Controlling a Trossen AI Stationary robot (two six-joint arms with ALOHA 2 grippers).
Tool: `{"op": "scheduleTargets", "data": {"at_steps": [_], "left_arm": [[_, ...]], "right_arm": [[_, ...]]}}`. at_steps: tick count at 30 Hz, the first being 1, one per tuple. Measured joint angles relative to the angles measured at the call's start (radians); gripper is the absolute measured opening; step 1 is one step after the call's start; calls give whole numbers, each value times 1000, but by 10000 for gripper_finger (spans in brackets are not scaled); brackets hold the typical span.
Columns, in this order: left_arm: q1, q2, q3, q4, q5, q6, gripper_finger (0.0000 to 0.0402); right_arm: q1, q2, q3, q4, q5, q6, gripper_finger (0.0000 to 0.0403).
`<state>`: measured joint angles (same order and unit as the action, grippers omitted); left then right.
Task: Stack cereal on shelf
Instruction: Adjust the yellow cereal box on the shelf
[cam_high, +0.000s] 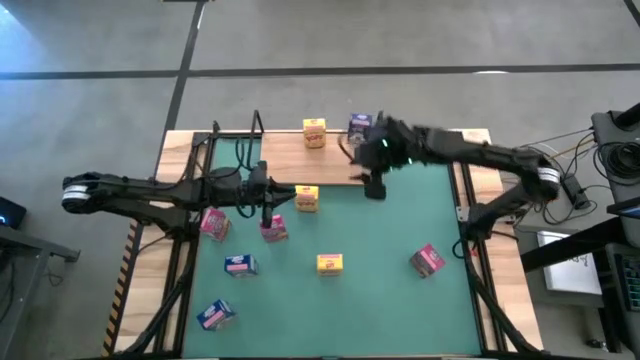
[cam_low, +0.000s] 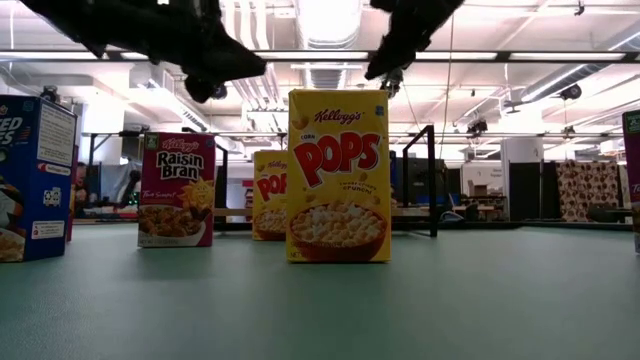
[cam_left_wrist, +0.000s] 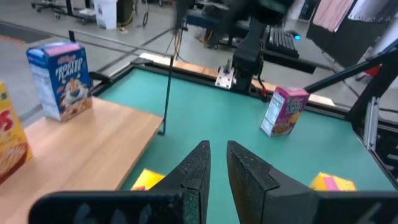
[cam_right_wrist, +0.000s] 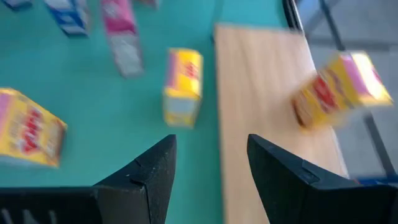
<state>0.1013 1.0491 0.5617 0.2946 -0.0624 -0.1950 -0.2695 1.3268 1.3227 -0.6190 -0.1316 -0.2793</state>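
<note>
The light-wood shelf (cam_high: 322, 159) lies along the table's far side, with black wire brackets (cam_high: 255, 125) at its ends. A yellow box (cam_high: 314, 132) and a blue box (cam_high: 360, 126) stand on it. In the left wrist view the blue box (cam_left_wrist: 62, 81) is upright. Another yellow box (cam_high: 306, 198) stands on the green mat by the shelf's near edge. My right gripper (cam_high: 375, 187) hovers open and empty over that edge, right of this box (cam_right_wrist: 182, 87). My left gripper (cam_high: 268, 212) hangs above a pink box (cam_high: 274, 230), fingers (cam_left_wrist: 199, 171) a narrow gap apart, holding nothing.
Loose on the mat are two more pink boxes (cam_high: 213, 223) (cam_high: 427, 260), two blue boxes (cam_high: 240, 265) (cam_high: 216, 315) and a yellow box (cam_high: 329, 263). The low view shows the yellow Pops box (cam_low: 338, 175) upright and a Raisin Bran box (cam_low: 177, 190). Arm frames flank the mat.
</note>
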Motion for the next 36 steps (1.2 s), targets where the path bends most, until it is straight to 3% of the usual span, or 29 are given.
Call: {"op": "scheduleTargets", "data": {"at_steps": [3,6,12,20,26,36], "left_arm": [[4,55,0,102,-7,2,37],[25,106,40,103,-8,14,37],[107,238,218,-140,-8,102,37],[271,481,483,-451,-11,306,37],[353,618,596,-501,-11,379,37],[426,724,657,-494,-64,401,37]], "right_arm": [[66,-76,-162,204,1,14,187],[115,-133,-297,391,1,19,187],[164,-203,-464,630,1,19,187],[184,-245,-534,665,1,48,187],[196,-250,-545,659,1,52,187],[201,-245,-545,655,0,44,187]]}}
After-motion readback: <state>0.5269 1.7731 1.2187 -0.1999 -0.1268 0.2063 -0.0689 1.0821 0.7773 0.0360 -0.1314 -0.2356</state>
